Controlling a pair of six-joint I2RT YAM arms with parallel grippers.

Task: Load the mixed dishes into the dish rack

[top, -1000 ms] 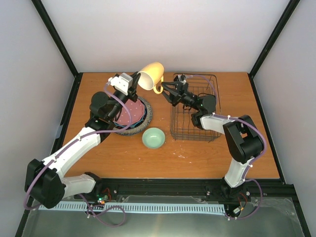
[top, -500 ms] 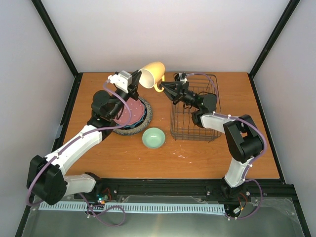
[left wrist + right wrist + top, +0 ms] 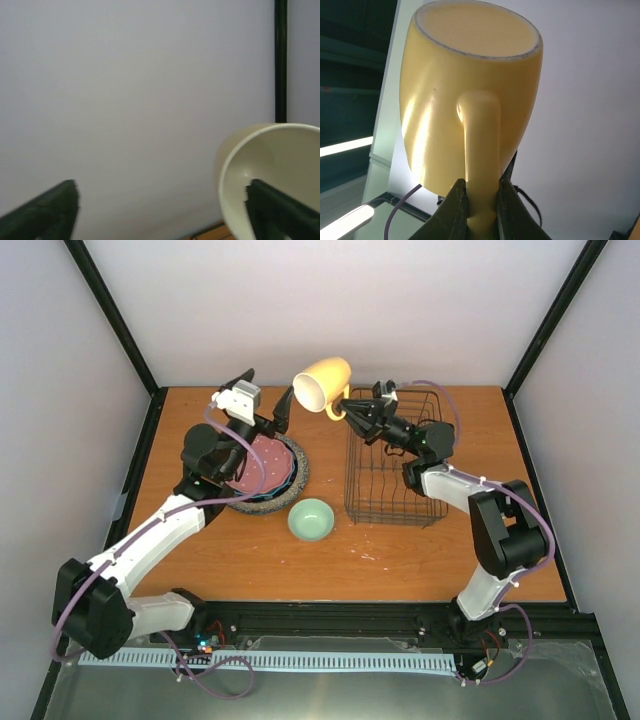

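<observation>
The right gripper (image 3: 346,411) pinches the yellow mug (image 3: 323,387) by its handle alone, aloft just left of the dish rack's (image 3: 386,492) far-left corner. The left gripper (image 3: 265,395) stands spread just beside it. With so narrow a hold, the mug could swing or slip onto the table.

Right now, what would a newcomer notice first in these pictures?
A yellow handled mug hangs in the air, pinched by its handle in the right gripper, near the dark wire dish rack's far left corner. The left gripper stands open beside it.
</observation>
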